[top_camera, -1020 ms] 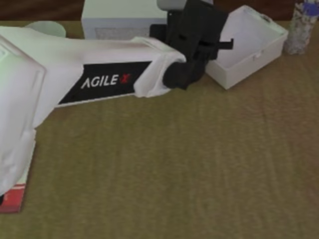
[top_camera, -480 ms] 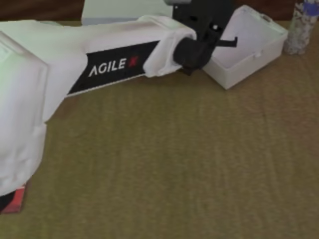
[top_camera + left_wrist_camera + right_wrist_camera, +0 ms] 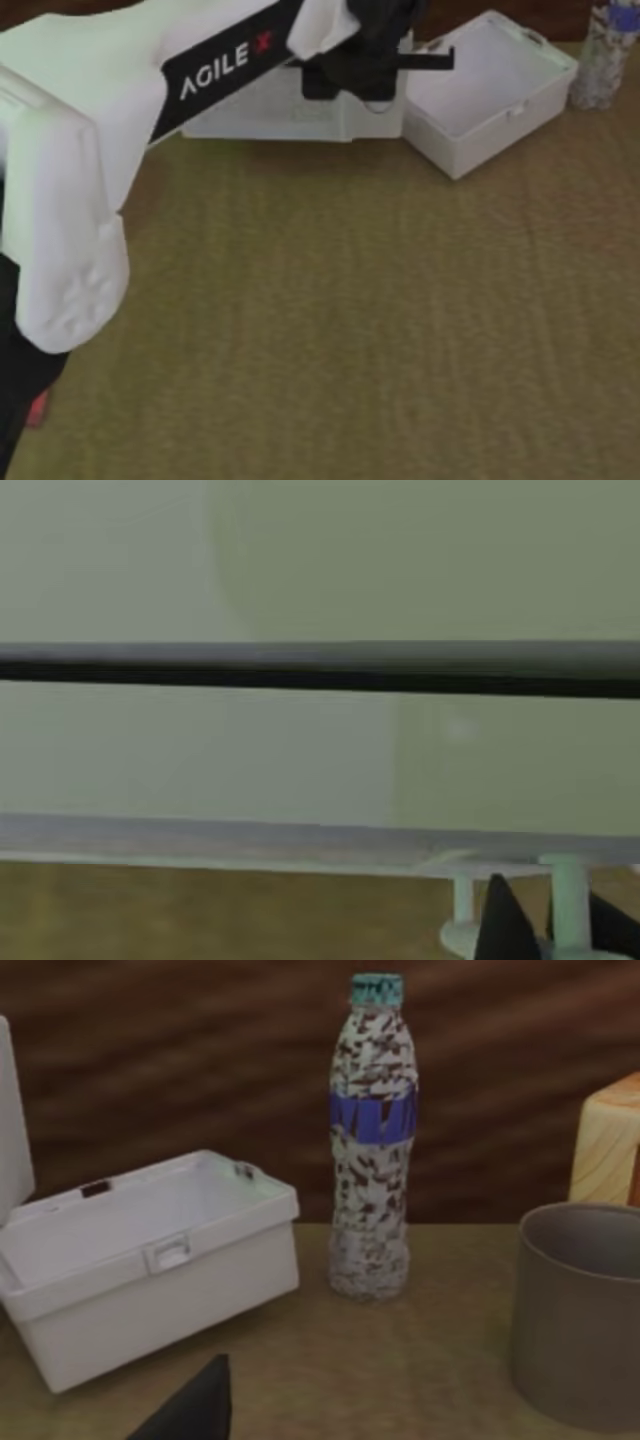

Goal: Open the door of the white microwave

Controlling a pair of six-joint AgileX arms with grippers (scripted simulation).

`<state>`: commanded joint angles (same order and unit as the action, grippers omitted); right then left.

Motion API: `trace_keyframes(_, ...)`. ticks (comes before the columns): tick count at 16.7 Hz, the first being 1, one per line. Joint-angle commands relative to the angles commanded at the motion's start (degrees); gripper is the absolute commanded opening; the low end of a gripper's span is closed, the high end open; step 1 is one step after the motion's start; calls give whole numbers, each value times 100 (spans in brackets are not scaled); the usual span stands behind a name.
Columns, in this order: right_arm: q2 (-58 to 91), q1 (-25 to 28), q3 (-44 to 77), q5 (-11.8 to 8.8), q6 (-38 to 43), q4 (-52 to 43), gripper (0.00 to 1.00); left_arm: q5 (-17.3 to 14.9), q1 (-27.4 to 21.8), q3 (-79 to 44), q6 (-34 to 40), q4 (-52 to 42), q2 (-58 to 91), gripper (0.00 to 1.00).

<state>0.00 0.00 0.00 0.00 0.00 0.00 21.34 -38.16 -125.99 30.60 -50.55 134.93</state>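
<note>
The white microwave (image 3: 235, 120) stands at the back of the table, largely covered by my left arm. Its door (image 3: 300, 108), a white panel with a faint speckled window, lies closed or nearly closed along the front below my left gripper (image 3: 372, 62). In the left wrist view a dark gap separates the door (image 3: 250, 760) from the white body (image 3: 420, 560). There my left gripper (image 3: 560, 930) is shut on the pale door handle (image 3: 570, 895), one black finger on each side. My right arm is parked out of the top view; its wrist view shows one black fingertip (image 3: 205, 1405), set wide.
A white lidless bin (image 3: 490, 90) sits right of the microwave, touching or nearly touching its side. A speckled bottle (image 3: 605, 55) stands at the back right. The right wrist view also shows a grey cup (image 3: 580, 1310) and a wooden block (image 3: 610, 1140).
My left arm has swung toward the back of the table. The white door panel now shows below the gripper, where the arm hid most of it before.
</note>
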Motion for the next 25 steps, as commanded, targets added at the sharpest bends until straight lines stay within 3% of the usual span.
trace_keyframes(5, 0, 0, 0, 0, 0, 0, 100, -364, 139, -737, 247, -1059, 207, 0)
trace_keyframes(25, 0, 0, 0, 0, 0, 0, 100, -376, 143, -758, 254, -1086, 214, 0)
